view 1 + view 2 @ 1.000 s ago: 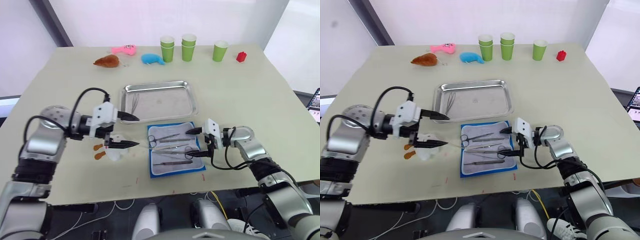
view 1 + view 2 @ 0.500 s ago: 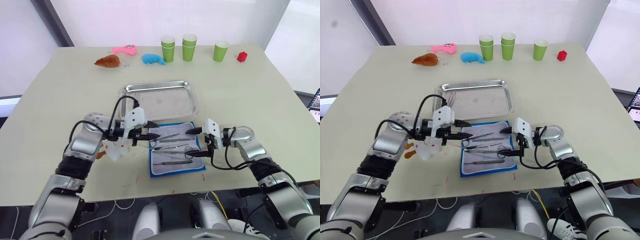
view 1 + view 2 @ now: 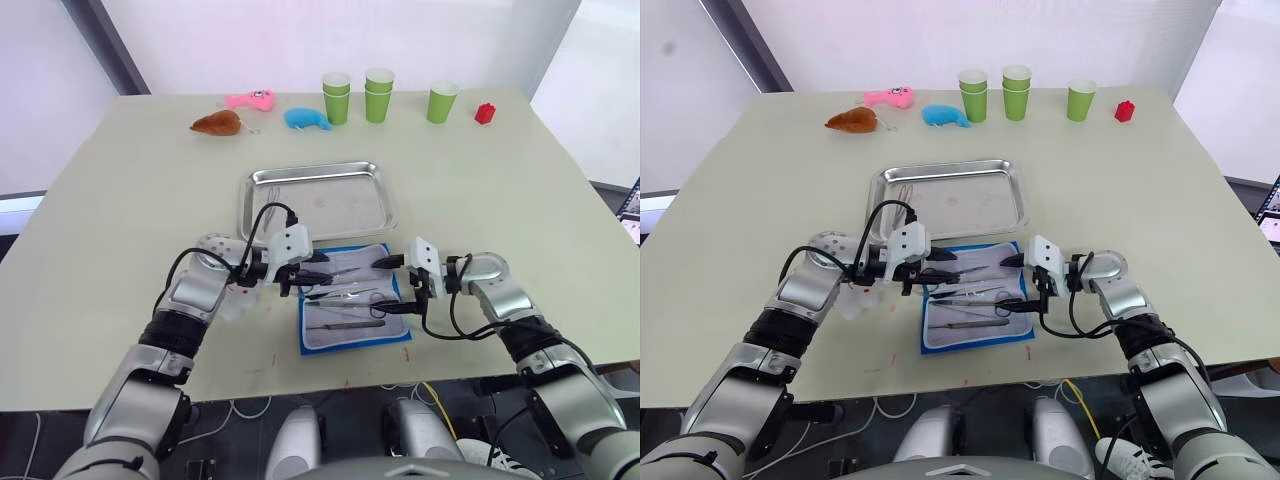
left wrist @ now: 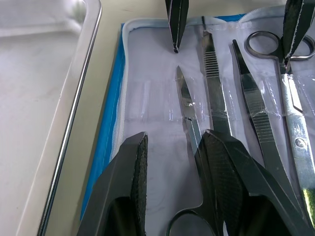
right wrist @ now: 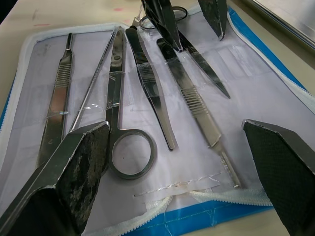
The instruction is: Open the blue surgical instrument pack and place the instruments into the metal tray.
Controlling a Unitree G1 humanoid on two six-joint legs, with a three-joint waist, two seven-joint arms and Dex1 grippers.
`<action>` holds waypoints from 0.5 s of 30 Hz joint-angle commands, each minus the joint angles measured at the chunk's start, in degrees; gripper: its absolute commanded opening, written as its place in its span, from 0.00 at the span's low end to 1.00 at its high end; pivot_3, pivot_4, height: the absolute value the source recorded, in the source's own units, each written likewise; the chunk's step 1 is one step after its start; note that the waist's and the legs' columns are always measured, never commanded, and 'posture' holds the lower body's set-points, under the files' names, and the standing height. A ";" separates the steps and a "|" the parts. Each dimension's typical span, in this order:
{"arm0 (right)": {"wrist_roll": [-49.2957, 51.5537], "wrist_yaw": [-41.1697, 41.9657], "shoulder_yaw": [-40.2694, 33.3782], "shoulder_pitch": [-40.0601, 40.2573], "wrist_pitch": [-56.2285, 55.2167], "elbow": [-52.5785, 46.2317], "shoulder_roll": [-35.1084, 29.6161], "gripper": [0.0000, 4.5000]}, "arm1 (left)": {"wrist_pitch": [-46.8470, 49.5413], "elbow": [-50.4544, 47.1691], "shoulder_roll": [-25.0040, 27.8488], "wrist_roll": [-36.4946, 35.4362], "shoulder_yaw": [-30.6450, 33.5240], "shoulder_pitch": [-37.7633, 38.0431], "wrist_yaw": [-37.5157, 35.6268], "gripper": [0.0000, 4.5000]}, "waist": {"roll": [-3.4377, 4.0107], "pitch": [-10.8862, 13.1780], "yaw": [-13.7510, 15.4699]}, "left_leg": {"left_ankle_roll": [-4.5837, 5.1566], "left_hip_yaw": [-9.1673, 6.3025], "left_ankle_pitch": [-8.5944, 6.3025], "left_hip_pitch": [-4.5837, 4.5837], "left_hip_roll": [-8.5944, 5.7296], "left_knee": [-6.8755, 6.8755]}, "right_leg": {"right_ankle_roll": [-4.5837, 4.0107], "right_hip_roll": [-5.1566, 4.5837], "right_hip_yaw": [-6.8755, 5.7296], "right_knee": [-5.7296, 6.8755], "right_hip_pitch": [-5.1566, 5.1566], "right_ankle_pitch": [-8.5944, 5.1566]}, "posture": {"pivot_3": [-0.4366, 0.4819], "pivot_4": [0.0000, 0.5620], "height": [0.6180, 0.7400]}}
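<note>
On the beige worktop (image 3: 120, 200), the blue surgical instrument pack (image 3: 352, 311) lies open. The left pincer (image 4: 172, 162) straddles the scissors (image 4: 189, 123) with fingers apart; the right pincer (image 5: 172, 172) gapes wide, empty. The clear retaining strap could snag the blades, dragging the pack.

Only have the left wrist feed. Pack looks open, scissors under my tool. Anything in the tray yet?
Observer: Yes, one slim instrument lies in the tray, near its left end.
Operator: Black tips at the pack's other end, is that the right tool?
Observer: Yes. The right tool hangs over the right end of the pack, fingers spread wide, holding nothing.
Operator: Anything between pack and tray?
Observer: No. The cups and toys sit along the table's far edge, well beyond the tray.
</note>
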 commanded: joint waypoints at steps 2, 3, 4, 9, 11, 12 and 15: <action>-6.45 -0.99 5.48 5.16 4.80 5.28 -1.31 1.00 | -0.38 0.34 1.66 1.19 -0.26 0.38 -0.72 0.43 | 0.00 0.00 0.00 | 0.00 0.00 0.00 0.00 0.00 0.00 | 0.00 0.00 0.00 0.00 0.00 0.00 | 0.48 0.27 1.00; -6.45 -1.00 5.49 5.15 4.79 5.30 -1.28 1.00 | -0.58 0.56 1.86 1.28 -0.14 0.32 -0.75 0.43 | 0.00 0.00 0.00 | 0.00 -0.01 0.00 0.00 0.00 0.00 | 0.00 0.00 0.00 0.00 0.00 0.00 | 0.48 0.27 1.00; -6.46 -1.00 5.50 5.12 4.77 5.33 -1.25 1.00 | -0.64 0.72 2.08 1.41 -0.08 0.27 -0.72 0.43 | 0.01 0.00 0.00 | 0.00 -0.01 0.00 0.00 0.01 0.00 | 0.00 0.00 0.00 0.00 0.00 0.00 | 0.48 0.27 1.00; -6.51 -1.06 5.58 4.82 4.50 5.85 -0.90 1.00 | -0.68 0.80 3.12 1.51 0.20 0.28 -1.13 0.43 | 0.01 0.00 0.00 | 0.00 -0.01 0.00 0.00 0.03 0.00 | 0.00 0.00 0.00 0.00 0.00 0.00 | 0.48 0.27 1.00; -6.54 -1.10 5.61 4.79 4.43 5.94 -0.81 1.00 | -0.41 0.28 3.54 1.31 0.06 0.65 -1.66 0.43 | 0.02 0.00 0.00 | 0.00 -0.01 0.00 0.01 0.03 0.00 | 0.00 0.00 -0.01 0.00 0.00 0.00 | 0.48 0.27 1.00; -6.55 -1.12 5.63 4.80 4.41 5.92 -0.78 1.00 | -0.21 -0.08 3.68 1.22 -0.02 0.91 -1.88 0.43 | 0.03 0.00 0.00 | 0.00 -0.01 0.00 0.01 0.03 0.00 | 0.00 0.00 -0.01 0.00 0.00 0.00 | 0.48 0.27 1.00; -6.55 -1.15 5.63 4.85 4.40 5.86 -0.78 1.00 | 0.86 -0.97 3.53 0.97 -0.08 1.48 -1.92 0.43 | 0.04 -0.01 0.00 | 0.00 -0.01 0.00 0.01 0.04 0.00 | 0.00 0.00 0.00 0.00 0.00 0.00 | 0.48 0.27 1.00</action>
